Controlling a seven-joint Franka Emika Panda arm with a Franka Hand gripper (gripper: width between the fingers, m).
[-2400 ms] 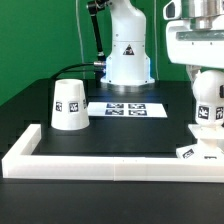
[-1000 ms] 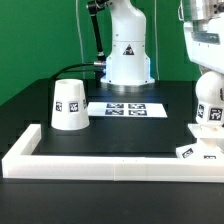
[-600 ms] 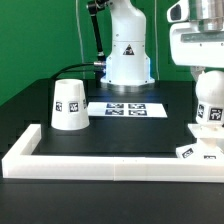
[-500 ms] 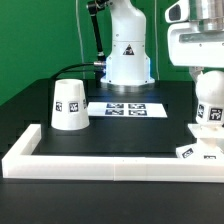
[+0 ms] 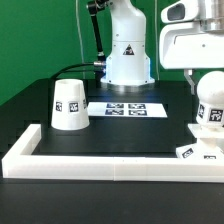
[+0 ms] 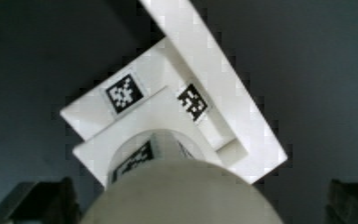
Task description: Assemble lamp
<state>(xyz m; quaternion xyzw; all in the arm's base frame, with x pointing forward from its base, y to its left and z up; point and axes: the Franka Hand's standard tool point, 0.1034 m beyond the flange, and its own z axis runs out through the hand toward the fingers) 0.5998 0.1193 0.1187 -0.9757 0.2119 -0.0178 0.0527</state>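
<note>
The white round bulb (image 5: 210,100) stands upright on the low angular base block (image 5: 200,150) at the exterior view's right, both carrying square tags. My gripper (image 5: 200,72) hangs just above the bulb, open and holding nothing. In the wrist view the bulb (image 6: 176,190) fills the space between my dark fingers (image 6: 43,200), with a gap on each side, and the base (image 6: 167,90) lies beyond it. The tapered cone shade (image 5: 68,104) stands alone on the black table at the exterior view's left.
The marker board (image 5: 125,108) lies flat in the middle at the back. A long low white border rail (image 5: 100,162) runs along the front and up the left side. The robot's white pedestal (image 5: 128,50) stands behind the board.
My gripper has opened wider and shifted slightly to the exterior view's right. The bulb's round top still shows. Shade and base have not moved.
</note>
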